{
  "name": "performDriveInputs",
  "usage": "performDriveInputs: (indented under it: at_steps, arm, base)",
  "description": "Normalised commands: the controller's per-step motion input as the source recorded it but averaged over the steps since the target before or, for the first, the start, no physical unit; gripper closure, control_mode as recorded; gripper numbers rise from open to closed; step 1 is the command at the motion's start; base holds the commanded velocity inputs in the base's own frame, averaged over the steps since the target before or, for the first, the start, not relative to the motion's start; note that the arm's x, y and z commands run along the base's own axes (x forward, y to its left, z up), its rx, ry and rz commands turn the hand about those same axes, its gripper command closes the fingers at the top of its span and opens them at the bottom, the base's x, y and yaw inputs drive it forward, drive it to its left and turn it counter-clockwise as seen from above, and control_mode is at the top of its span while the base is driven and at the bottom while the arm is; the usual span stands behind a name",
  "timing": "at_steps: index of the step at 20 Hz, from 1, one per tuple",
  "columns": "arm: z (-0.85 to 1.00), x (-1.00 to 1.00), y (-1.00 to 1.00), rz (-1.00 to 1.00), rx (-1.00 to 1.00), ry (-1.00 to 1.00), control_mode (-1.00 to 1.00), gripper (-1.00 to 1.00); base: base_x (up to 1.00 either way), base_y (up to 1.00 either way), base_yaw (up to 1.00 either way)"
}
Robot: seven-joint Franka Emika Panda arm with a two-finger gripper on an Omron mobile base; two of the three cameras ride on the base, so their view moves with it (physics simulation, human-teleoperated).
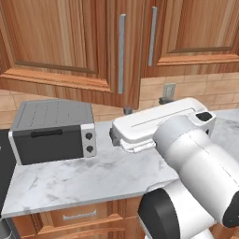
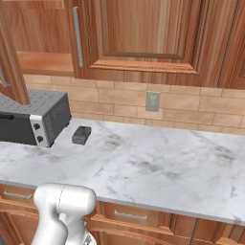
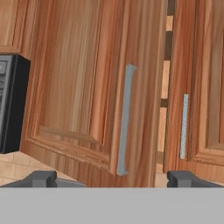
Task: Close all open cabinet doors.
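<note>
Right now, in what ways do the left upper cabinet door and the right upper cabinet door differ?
The left cabinet door is swung out from the cabinet face, so its lower edge hangs over the counter; the right cabinet door sits flush and shut. In the hand view, a gap with shelf edges shows between them. Both are reddish-brown wood with a recessed panel and a vertical silver bar handle.

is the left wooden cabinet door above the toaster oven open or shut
Open. The left reddish-brown wooden cabinet door swings out from the shut right door.
</note>
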Motion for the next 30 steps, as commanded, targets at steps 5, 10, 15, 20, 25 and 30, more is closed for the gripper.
performDriveInputs:
  at_steps: [5, 10, 15, 20, 25, 30]
  arm:
    - [-0.38, 0.44, 0.10, 0.00, 0.00, -0.03, -1.00, -1.00]
    - [-0.18, 0.49, 0.03, 0.00, 0.01, -0.03, -1.00, -1.00]
    - [-0.20, 0.39, 0.00, 0.00, 0.00, -0.03, -1.00, -1.00]
    - [-0.37, 0.19, 0.00, 0.00, 0.00, -0.03, -1.00, -1.00]
    - [-0.37, 0.14, 0.06, 0.00, 0.00, -0.01, -1.00, -1.00]
    - [-0.37, 0.04, 0.17, 0.00, 0.00, -0.01, -1.00, -1.00]
  base:
    - [0.00, 0.00, 0.00]
    - [0.00, 0.00, 0.00]
    - [0.00, 0.00, 0.00]
    - [0.00, 0.00, 0.00]
    - [0.00, 0.00, 0.00]
    - [0.00, 0.00, 0.00]
